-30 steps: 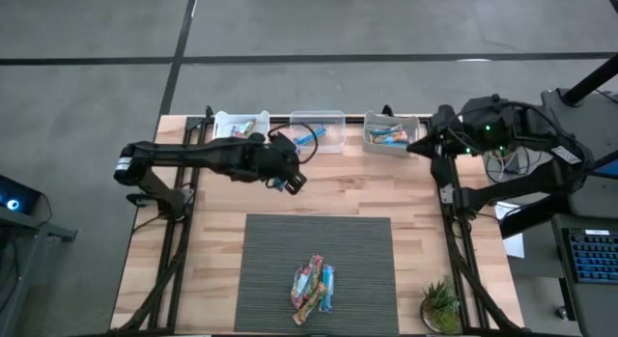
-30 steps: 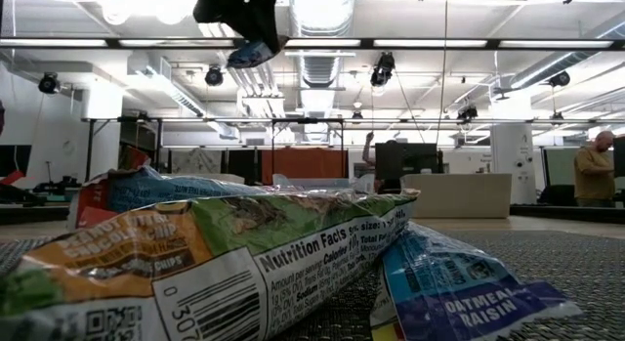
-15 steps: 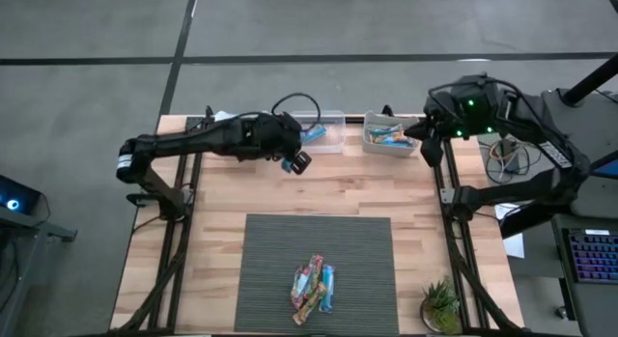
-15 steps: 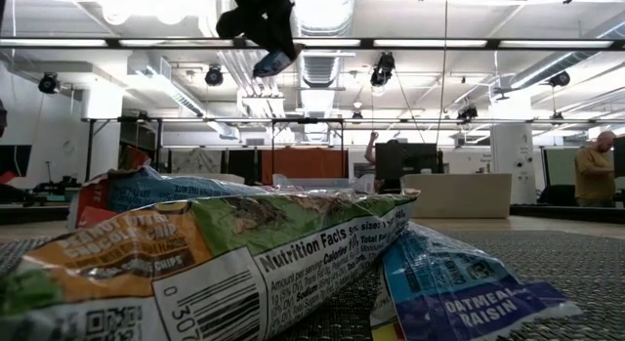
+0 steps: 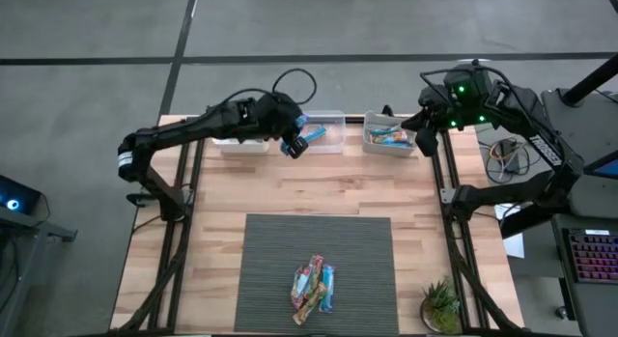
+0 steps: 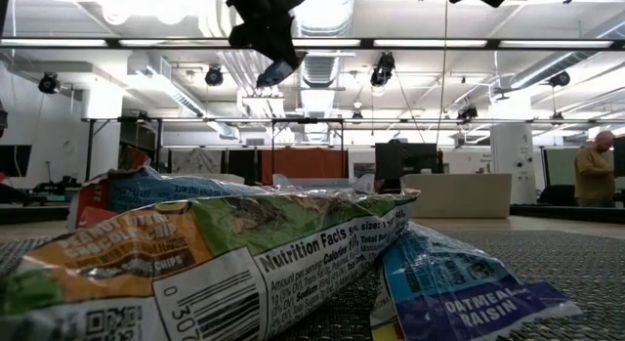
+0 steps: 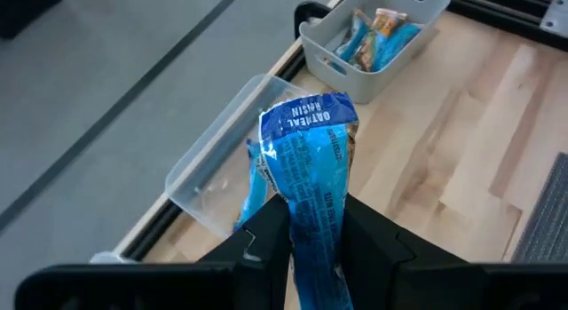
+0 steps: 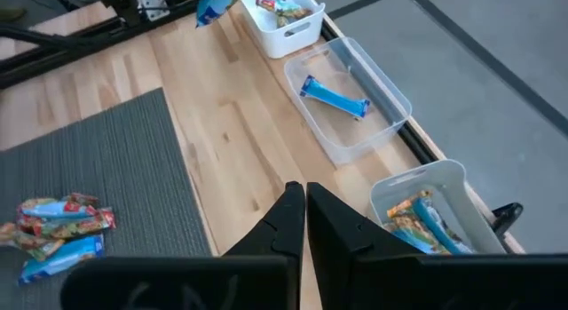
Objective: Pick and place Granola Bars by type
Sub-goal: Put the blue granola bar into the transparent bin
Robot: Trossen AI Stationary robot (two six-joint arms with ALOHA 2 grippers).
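My left gripper hangs above the near rim of the clear middle bin, shut on a blue granola bar printed "Oatmeal Raisin". In the low view that bar shows below the gripper, high over the table. Another blue bar lies flat in the clear bin. A pile of mixed granola bars rests on the grey mat. My right gripper is shut on nothing, raised beside the right white bin, which holds several bars. My left gripper pinches the blue bar between its two fingers at the bar's near end. The fingers slant down toward the table's far edge and lie along the bar. The rest of the bar sticks out past the fingertips, lifted clear of the table and the bins.
A left white bin with multicoloured bars stands at the far edge, mostly under my left arm in the high view. A small potted plant stands at the table's near right corner. Bare wood lies between the mat and the bins.
My left gripper has carried the blue bar toward the table's far edge, up to the clear bin, rolling its wrist on the way; the bar stays pinched and clear of the table. My right arm has swung toward the far edge, its fingers still shut.
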